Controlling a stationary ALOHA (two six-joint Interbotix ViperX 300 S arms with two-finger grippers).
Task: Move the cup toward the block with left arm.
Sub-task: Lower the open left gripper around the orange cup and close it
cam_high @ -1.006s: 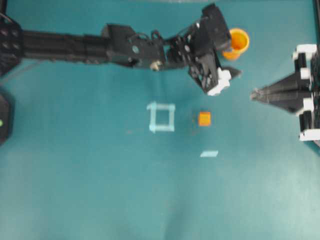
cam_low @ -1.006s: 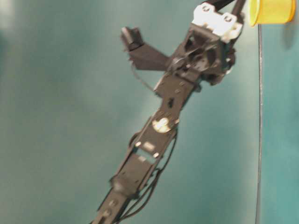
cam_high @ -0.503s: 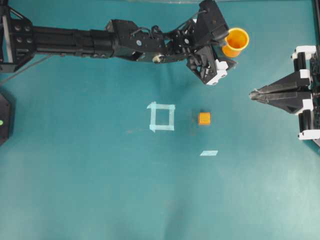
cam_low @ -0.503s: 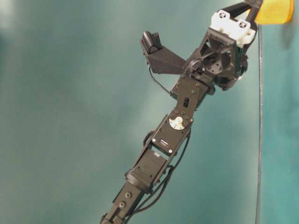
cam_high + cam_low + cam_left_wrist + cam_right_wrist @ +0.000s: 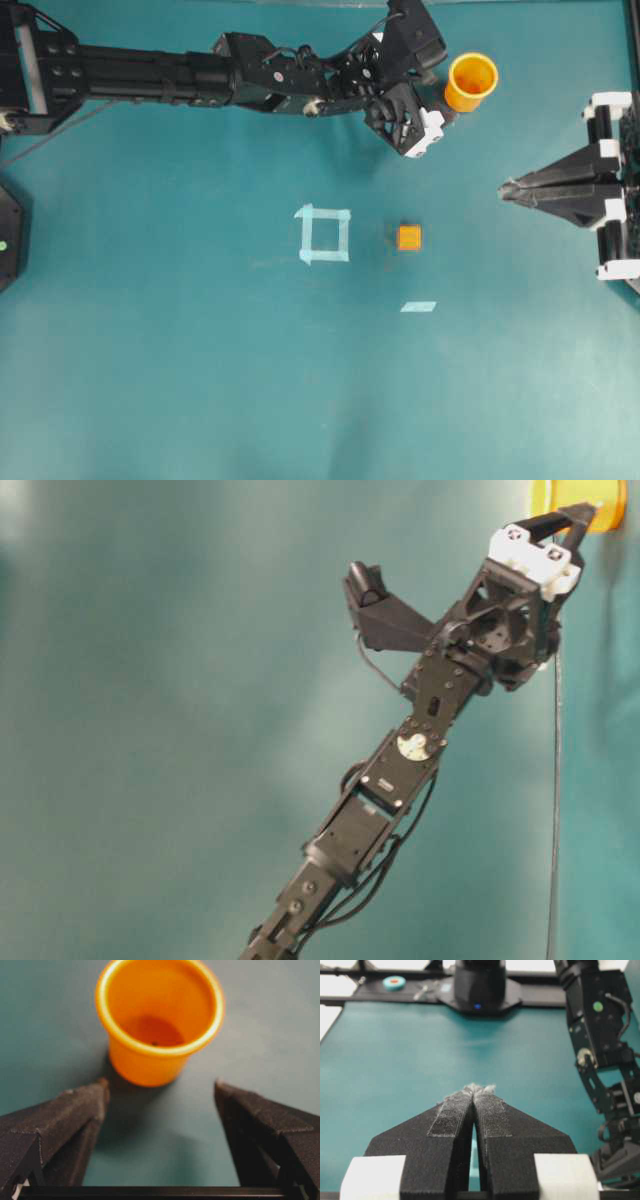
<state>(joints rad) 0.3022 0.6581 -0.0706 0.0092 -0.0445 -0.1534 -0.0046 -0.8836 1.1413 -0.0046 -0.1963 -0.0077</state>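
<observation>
My left gripper (image 5: 160,1092) stands with its jaws spread wide, the cup (image 5: 471,81) upright on the teal table (image 5: 200,380) just ahead of the fingertips (image 5: 100,1085) and between their lines (nothing is touching it yet). Compared with a second ago, my left arm (image 5: 200,75) has swung toward the table's far edge and come down lower, so the jaws now face the cup squarely. The cup has not shifted. The block (image 5: 408,237) sits well apart from it, beside the tape square (image 5: 323,234). My right gripper (image 5: 474,1091) rests pinched together, unmoved.
</observation>
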